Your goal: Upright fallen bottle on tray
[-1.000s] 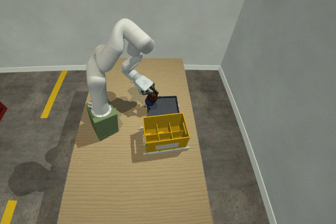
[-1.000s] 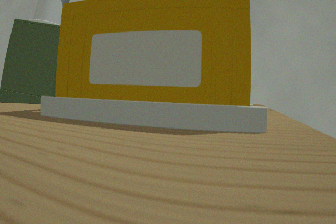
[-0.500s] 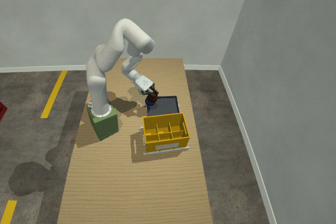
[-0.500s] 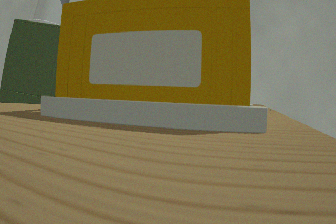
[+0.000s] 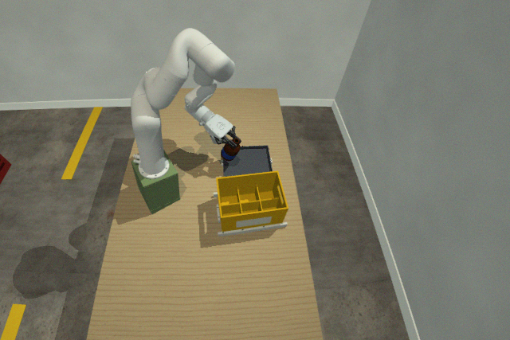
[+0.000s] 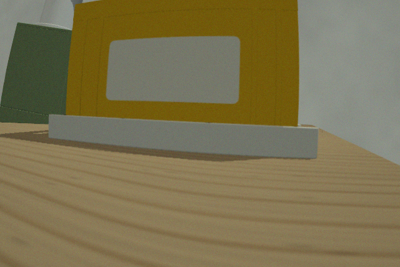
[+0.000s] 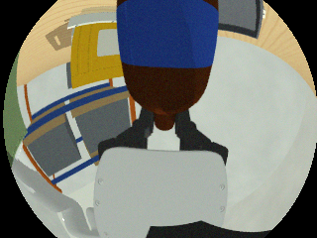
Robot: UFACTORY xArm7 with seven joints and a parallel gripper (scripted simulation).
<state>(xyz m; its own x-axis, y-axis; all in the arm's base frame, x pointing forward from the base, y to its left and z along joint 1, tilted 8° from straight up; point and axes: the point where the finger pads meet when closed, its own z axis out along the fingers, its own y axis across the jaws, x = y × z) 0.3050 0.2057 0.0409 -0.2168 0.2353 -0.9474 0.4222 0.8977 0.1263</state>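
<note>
A brown bottle point(image 5: 229, 152) point(image 7: 168, 47) with a blue band hangs from my gripper point(image 5: 233, 140) point(image 7: 166, 126), which is shut on its neck. The bottle points down and outward, tilted, over the far-left corner of the dark grey tray point(image 5: 253, 161) point(image 7: 240, 10). I cannot tell whether its base touches the tray. The yellow crate point(image 5: 252, 199) point(image 6: 184, 15) point(image 7: 85, 54) with inner dividers stands on a white base point(image 6: 180, 136) just in front of the tray. In the exterior view the crate hides the bottle, the tray and the gripper.
The arm stands on a green pedestal point(image 5: 157, 189) point(image 6: 32, 70) left of the tray. All rest on a long wooden table point(image 5: 198, 270) point(image 6: 194, 212). A grey wall runs to the right of the table. Yellow floor lines lie to the left.
</note>
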